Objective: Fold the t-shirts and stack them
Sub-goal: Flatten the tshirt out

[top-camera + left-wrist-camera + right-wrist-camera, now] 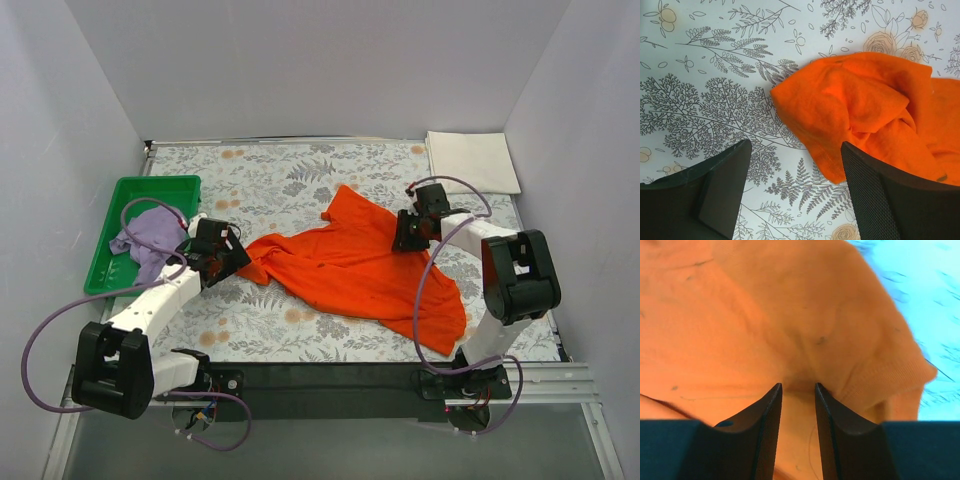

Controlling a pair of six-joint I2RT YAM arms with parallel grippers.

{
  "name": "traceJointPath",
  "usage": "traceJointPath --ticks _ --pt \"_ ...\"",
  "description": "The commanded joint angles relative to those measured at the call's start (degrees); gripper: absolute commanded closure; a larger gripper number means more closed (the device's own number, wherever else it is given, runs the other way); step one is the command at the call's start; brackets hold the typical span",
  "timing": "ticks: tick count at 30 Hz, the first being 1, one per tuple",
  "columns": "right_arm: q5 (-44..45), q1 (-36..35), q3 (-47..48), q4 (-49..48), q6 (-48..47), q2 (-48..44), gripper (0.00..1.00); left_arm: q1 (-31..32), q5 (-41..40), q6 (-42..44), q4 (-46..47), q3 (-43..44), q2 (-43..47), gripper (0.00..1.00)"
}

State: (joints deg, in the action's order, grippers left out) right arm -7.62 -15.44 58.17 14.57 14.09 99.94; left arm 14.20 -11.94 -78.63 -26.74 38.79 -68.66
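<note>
The bright orange t-shirt (350, 265) lies crumpled and spread across the middle of the table. My left gripper (232, 262) hovers open at its left corner; in the left wrist view that orange corner (865, 110) reaches just inside the right finger, with the left gripper (796, 145) holding nothing. My right gripper (405, 238) is pressed down on the shirt's upper right part. Its jaws stand narrow but apart on the right gripper (797, 385), with orange cloth (765, 315) puckering at the tips. The pale lilac t-shirt (150, 235) lies bunched in a tray. The cream-white t-shirt (472, 160) lies folded at the back right.
A green plastic tray (150, 185) sits at the left edge of the table and holds the lilac shirt. White walls close in the table on three sides. The cloth covering the table has a leaf and flower print (715, 100).
</note>
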Motion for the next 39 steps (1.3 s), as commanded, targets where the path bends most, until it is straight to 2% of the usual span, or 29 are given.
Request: traceJointPath --ticks 1,11,23,30,34,35,37,39 --pt "3.0 3.7 -6.1 1.2 5.1 -2.5 0.66 -0.2 0.2 -0.7 2.1 -1.0 0.6 0.34" --pt "7.4 8.4 -15.5 5.3 8.5 -10.5 0.66 -0.2 1.7 0.9 7.0 2.0 -5.2 0.41" --pt "8.1 8.9 -16.5 5.6 7.2 -12.3 0.66 -0.2 3.0 0.7 12.4 8.1 -18.0 0.53" --pt "8.1 8.9 -15.9 5.6 7.2 -12.1 0.66 1.1 3.9 2.2 12.3 10.8 -24.4 0.58" --pt "8.1 9.0 -15.6 5.6 7.2 -12.0 0.66 2.6 3.0 3.1 11.4 12.1 -26.4 0.84" --pt "8.1 9.1 -15.6 5.6 7.4 -12.3 0.66 2.6 1.8 3.4 10.1 12.5 -26.3 0.98" --pt "8.4 9.0 -15.7 5.9 7.4 -12.8 0.66 2.7 -1.0 5.9 7.9 13.9 -25.0 1.00" --pt "9.6 9.6 -16.0 6.5 7.5 -13.9 0.66 2.6 -8.2 9.0 3.2 17.3 -21.5 1.00"
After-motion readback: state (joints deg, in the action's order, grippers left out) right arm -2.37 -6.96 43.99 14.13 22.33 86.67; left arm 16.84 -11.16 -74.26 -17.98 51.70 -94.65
